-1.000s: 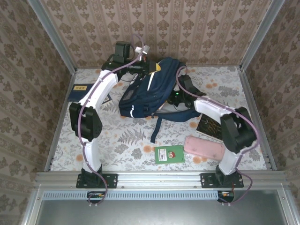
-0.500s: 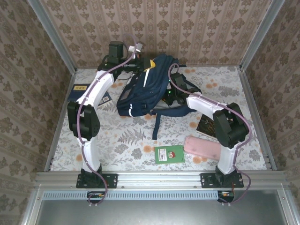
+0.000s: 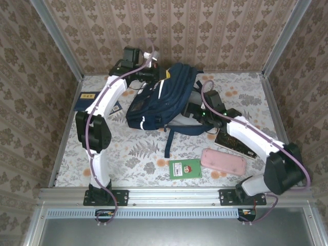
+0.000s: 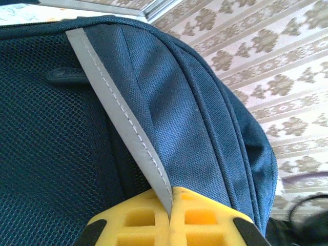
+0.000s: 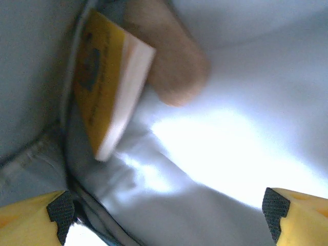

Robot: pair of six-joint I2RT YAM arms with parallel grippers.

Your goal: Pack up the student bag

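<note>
The student bag (image 3: 160, 100), a big navy backpack, lies tilted at the back middle of the table. My left gripper (image 3: 157, 76) is at its top end. In the left wrist view the yellow fingertips (image 4: 197, 218) are shut on the bag's grey reflective stripe (image 4: 120, 115). My right gripper (image 3: 195, 109) is at the bag's right side, at its mouth. In the right wrist view it (image 5: 169, 215) stands open inside the bag with only pale lining (image 5: 230, 138) between its fingers. A yellow book (image 5: 102, 77) and a brown rounded thing (image 5: 171, 56) lie deeper inside.
A pink case (image 3: 223, 160) and a green booklet (image 3: 185, 168) lie near the front right. A dark flat item (image 3: 237, 140) sits under the right forearm. A navy book with a yellow label (image 3: 87, 99) lies at the left. A bag strap (image 3: 169, 142) trails forward.
The right gripper's jaws have opened wide. The right arm's elbow has swung out to the right and toward the front. The left gripper still grips the bag's top.
</note>
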